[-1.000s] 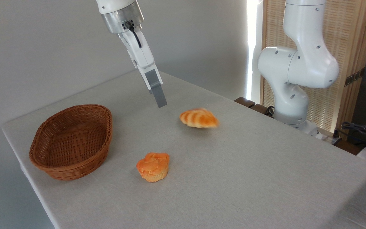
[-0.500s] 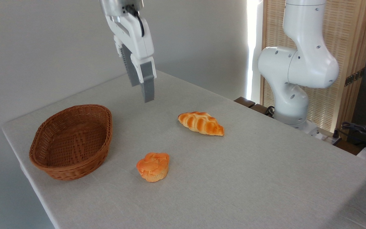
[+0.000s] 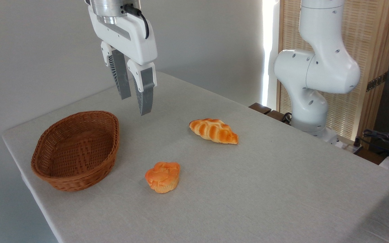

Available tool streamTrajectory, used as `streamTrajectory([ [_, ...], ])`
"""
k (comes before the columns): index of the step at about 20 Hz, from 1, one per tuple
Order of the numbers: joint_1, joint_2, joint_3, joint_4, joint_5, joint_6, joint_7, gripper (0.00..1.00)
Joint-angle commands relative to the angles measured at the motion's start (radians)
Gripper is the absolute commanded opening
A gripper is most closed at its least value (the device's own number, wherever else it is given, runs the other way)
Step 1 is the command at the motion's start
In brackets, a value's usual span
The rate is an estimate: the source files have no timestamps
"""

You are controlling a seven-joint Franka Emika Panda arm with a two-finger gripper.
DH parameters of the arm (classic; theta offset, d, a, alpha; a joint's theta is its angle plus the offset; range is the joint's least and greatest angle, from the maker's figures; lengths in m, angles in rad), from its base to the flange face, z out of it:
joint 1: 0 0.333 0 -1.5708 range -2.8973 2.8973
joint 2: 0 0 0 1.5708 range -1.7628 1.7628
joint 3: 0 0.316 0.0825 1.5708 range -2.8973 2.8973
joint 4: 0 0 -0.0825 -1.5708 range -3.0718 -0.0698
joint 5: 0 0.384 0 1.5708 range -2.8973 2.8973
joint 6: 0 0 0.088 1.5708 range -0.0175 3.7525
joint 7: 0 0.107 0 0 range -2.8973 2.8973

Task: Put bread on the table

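Braided bread loaf point(image 3: 213, 131) now lies settled and still on the tabletop point(image 3: 265, 189), right of the wicker basket point(image 3: 76, 150), no longer mid-tumble as a second ago. Pincer point(image 3: 135, 105) has risen clear, jaws apart and empty; placement judged complete

Your pincer point(image 3: 135, 104) is hanging in the air, pointing downward, its two grey fingers point(image 3: 145, 91) sitting wide apart and gripping nothing; above it the white wrist is rising out of view.
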Motion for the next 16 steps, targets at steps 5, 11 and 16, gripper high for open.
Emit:
streamTrajectory([
  [5, -0.087, 0.001, 0.15, 0.023, 0.021, -0.022, -0.004, 1.0],
  [11, -0.199, 0.005, 0.234, 0.024, 0.044, -0.022, -0.012, 1.0],
  [16, -0.218, 0.005, 0.273, 0.024, 0.045, -0.022, -0.004, 1.0],
])
